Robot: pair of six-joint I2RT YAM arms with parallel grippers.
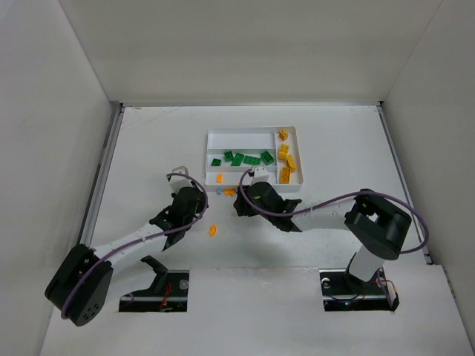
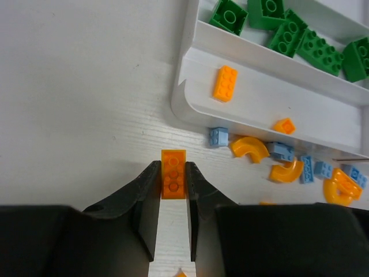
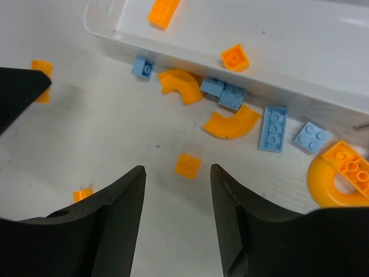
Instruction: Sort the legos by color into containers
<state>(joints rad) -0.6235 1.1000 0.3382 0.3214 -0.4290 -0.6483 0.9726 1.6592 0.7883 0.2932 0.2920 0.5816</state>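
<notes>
We see the left end effector (image 2: 173,180) clamped on an orange brick (image 2: 173,164) near the corner of the white tray (image 2: 202,104), the right end effector (image 3: 177,171) half open, holding nothing, above a small orange piece (image 3: 188,165) on the surface (image 3: 86,121).

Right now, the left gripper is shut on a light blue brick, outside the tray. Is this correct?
Not quite: the brick is orange, not light blue. The left wrist view shows the left gripper shut on it, outside the tray.

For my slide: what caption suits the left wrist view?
Left gripper shut on an orange lego near the white tray.
</notes>
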